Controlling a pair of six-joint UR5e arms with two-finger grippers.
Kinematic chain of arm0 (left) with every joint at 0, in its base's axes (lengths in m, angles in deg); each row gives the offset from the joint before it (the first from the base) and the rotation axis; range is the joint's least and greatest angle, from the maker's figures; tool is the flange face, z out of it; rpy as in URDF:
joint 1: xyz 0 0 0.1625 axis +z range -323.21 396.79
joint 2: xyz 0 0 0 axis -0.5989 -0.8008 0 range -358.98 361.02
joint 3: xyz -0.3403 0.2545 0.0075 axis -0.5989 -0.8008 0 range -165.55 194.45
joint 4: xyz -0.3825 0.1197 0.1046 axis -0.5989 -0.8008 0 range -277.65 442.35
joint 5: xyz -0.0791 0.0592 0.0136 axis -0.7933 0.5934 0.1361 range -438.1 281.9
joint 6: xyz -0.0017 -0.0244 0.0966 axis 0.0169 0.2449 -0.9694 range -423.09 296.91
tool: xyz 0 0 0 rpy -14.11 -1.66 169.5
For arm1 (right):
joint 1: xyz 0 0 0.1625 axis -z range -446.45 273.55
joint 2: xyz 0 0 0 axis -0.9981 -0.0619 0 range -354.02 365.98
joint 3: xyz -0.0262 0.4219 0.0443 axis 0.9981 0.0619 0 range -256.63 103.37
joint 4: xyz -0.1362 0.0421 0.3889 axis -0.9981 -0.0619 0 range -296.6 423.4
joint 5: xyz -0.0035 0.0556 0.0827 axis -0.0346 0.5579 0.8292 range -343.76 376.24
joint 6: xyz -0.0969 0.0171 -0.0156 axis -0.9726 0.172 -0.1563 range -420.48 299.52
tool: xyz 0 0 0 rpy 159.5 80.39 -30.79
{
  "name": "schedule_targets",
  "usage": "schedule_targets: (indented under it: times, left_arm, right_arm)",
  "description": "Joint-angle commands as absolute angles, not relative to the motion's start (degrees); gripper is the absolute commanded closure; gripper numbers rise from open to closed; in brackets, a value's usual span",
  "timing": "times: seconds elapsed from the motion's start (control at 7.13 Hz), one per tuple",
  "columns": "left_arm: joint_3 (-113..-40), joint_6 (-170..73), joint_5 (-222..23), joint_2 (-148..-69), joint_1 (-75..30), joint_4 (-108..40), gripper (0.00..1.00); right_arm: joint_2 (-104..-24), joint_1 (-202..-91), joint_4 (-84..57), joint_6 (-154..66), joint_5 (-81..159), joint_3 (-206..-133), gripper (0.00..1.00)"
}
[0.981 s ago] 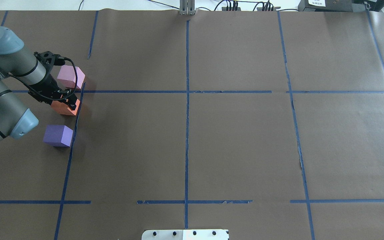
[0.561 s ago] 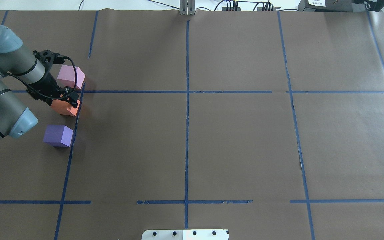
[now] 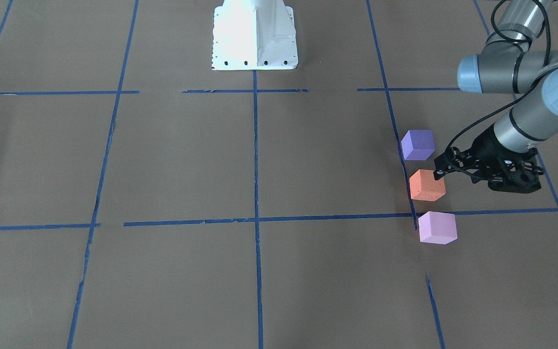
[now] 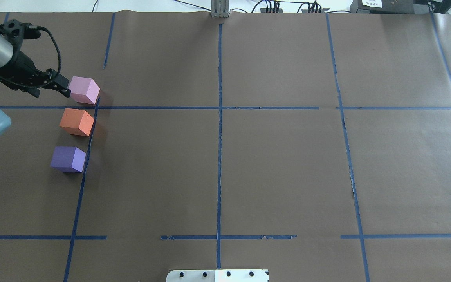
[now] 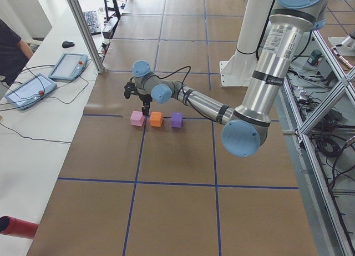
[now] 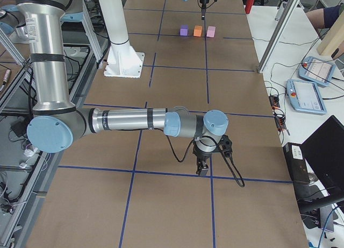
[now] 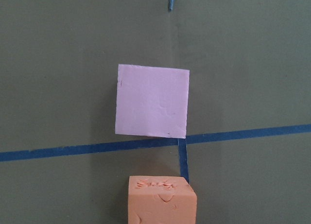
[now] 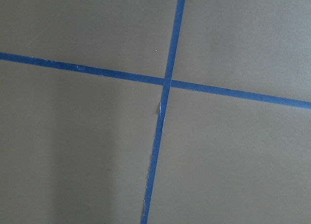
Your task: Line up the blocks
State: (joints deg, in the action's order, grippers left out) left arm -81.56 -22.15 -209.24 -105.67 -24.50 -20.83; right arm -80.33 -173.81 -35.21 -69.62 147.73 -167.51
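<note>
The left gripper [image 4: 65,88], jaws apart, hovered at nine o'clock of the pink block [image 4: 84,90]; orange block [image 4: 76,122] and violet block [image 4: 68,159] lined up toward six; whether the right gripper [image 6: 203,171] was apart or together, cannot tell

Overhead and front cameras face each other (both show the blocks [image 4: 76,122])

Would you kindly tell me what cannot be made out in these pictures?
Right gripper: only in the exterior right view.
Left gripper: fingers merge into a dark shape, overhead and front.
Orange foam cube: cut off by the left wrist view's bottom edge.
Violet-blue foam cube: outside that wrist view.
</note>
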Motion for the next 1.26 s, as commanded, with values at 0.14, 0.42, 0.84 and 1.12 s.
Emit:
schedule_targets:
  times: [0.14,0.42,0.84,1.12]
  left_arm:
    - [-84.0,-22.7,-209.8,-103.8,-32.7,-12.8,0.00]
    - [-84.2,-24.5,-209.8,-98.9,-35.3,-13.8,0.00]
    - [-81.5,-46.8,-211.2,-94.9,-43.6,-13.7,0.00]
    - [-81.3,-52.7,-211.4,-91.2,-47.5,-12.4,0.00]
  right_arm:
    - [-80.3,-173.8,-35.2,-69.6,147.7,-167.5,0.00]
    - [-80.3,-173.8,-35.2,-69.6,147.7,-167.5,0.00]
    - [-80.3,-173.8,-35.2,-69.6,147.7,-167.5,0.00]
    - [-80.3,-173.8,-35.2,-69.6,147.7,-167.5,0.00]
